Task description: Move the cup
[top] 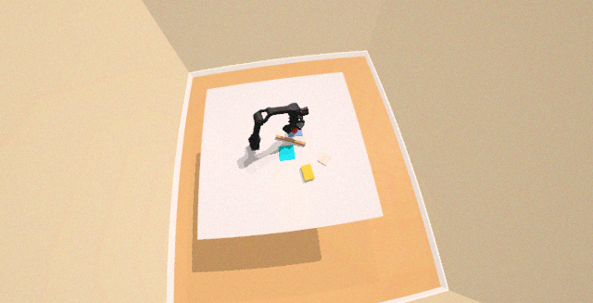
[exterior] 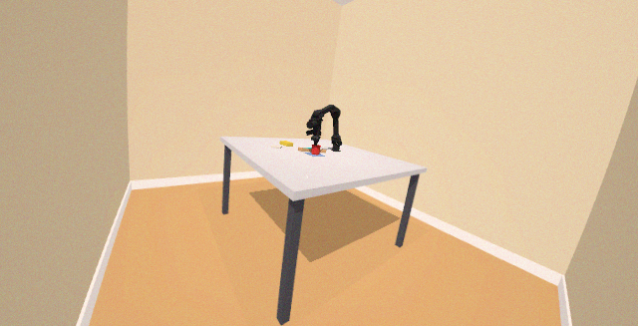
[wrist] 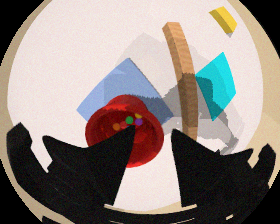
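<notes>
Marbles (wrist: 129, 120) lie loose inside the red cup (top: 295, 131) (exterior: 316, 150) (wrist: 97, 134), which stands on the blue pad (top: 298, 133) (exterior: 315, 155) (wrist: 108, 82). The gripper (top: 291, 129) (exterior: 315, 143) (wrist: 153, 131) is parted and grasps nothing; in the wrist view one fingertip overlaps the cup's mouth and the other lies beyond its rim. The cup is probably light, stiff and rather slick, so a knock could tip it. The best hold is likely on the wall at the rim, one finger inside and one outside, squeezed gently and kept level. It probably needs lifting well over the wooden bar (top: 290, 140) (exterior: 303, 150) (wrist: 187, 85) towards the cyan pad (top: 286, 154) (wrist: 222, 82).
</notes>
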You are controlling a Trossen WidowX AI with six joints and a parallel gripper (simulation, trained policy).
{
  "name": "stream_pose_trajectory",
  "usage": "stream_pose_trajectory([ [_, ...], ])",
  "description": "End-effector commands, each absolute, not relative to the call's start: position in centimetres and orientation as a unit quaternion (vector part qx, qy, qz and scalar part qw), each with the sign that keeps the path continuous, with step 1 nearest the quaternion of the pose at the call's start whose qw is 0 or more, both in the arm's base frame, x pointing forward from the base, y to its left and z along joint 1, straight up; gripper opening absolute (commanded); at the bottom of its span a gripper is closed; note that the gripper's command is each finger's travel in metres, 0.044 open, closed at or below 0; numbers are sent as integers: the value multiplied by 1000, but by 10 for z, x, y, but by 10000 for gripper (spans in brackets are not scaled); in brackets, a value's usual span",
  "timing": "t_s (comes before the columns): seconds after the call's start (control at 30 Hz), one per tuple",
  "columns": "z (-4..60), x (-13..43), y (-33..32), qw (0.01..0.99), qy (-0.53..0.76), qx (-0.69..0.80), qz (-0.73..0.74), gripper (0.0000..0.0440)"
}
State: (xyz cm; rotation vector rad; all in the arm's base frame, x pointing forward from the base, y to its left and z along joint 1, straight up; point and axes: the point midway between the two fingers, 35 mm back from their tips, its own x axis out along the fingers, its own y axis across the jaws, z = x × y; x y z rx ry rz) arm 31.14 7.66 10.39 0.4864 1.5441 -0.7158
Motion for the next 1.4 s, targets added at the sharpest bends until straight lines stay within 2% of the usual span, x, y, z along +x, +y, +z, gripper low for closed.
stream_pose_trajectory([
  [0.0, 89, 308, 76, 629, 683, 200, -314, 180],
  [0.23, 63, 304, 76, 626, 696, 181, -301, 170],
  [0.43, 53, 302, 73, 633, 701, 164, -285, 27],
  [0.5, 54, 301, 72, 635, 701, 161, -282, 8],
  [1.37, 112, 290, 53, 642, 671, 221, -298, 0],
])
